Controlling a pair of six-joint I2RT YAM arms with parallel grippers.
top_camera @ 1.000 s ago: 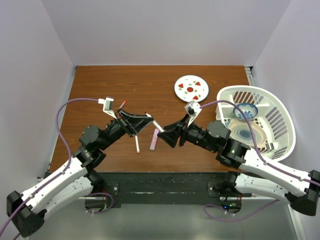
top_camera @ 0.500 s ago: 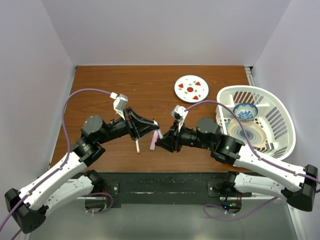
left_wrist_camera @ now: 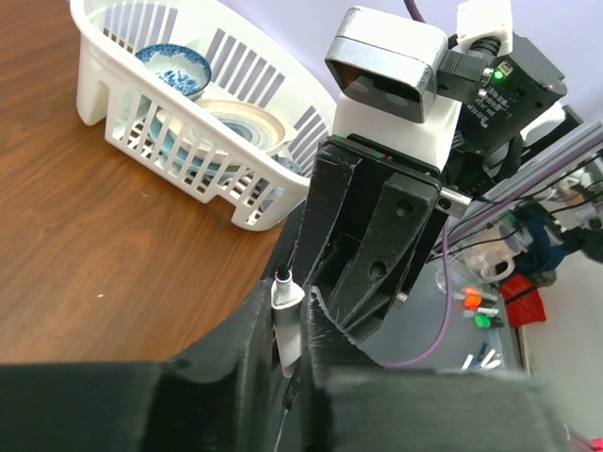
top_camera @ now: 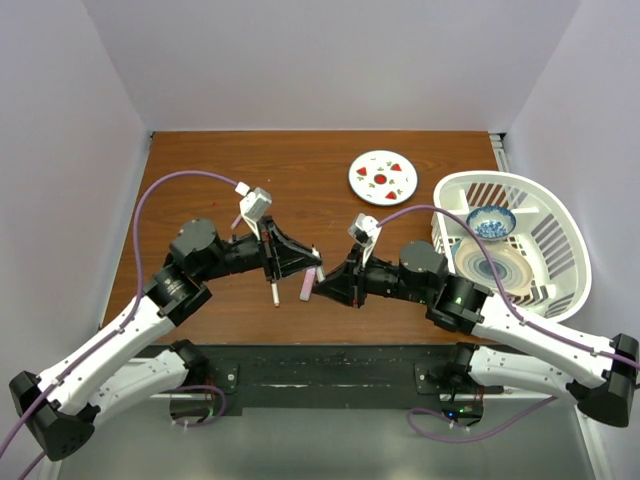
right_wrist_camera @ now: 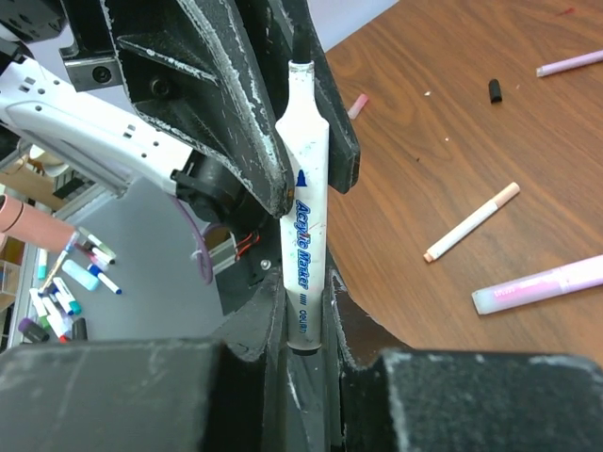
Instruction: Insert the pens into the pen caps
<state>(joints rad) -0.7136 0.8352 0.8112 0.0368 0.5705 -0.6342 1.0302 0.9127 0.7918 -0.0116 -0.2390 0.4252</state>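
A white pen (right_wrist_camera: 306,217) printed "Acrylic Marker", dark at both ends, is clamped by both grippers above the table's near middle. My right gripper (right_wrist_camera: 306,292) is shut on its lower barrel. My left gripper (left_wrist_camera: 289,299) is shut on its tapered front (left_wrist_camera: 285,315), the dark tip sticking out. In the top view the left gripper (top_camera: 313,262) and right gripper (top_camera: 322,284) meet tip to tip. On the table below lie a thick pale pink marker (top_camera: 305,287) and a thin white stick (top_camera: 274,290). A small pale pink pen cap (right_wrist_camera: 358,104) lies farther off.
A round white plate (top_camera: 381,177) with red marks sits at the back. A white basket (top_camera: 530,185) holding a blue bowl and dishes stands at the right. A small black piece (right_wrist_camera: 495,90) and a thin lilac stick (right_wrist_camera: 570,63) lie on the wood.
My right gripper went from open to shut on the white pen. Both arms moved a little toward the front; the left stayed shut throughout.
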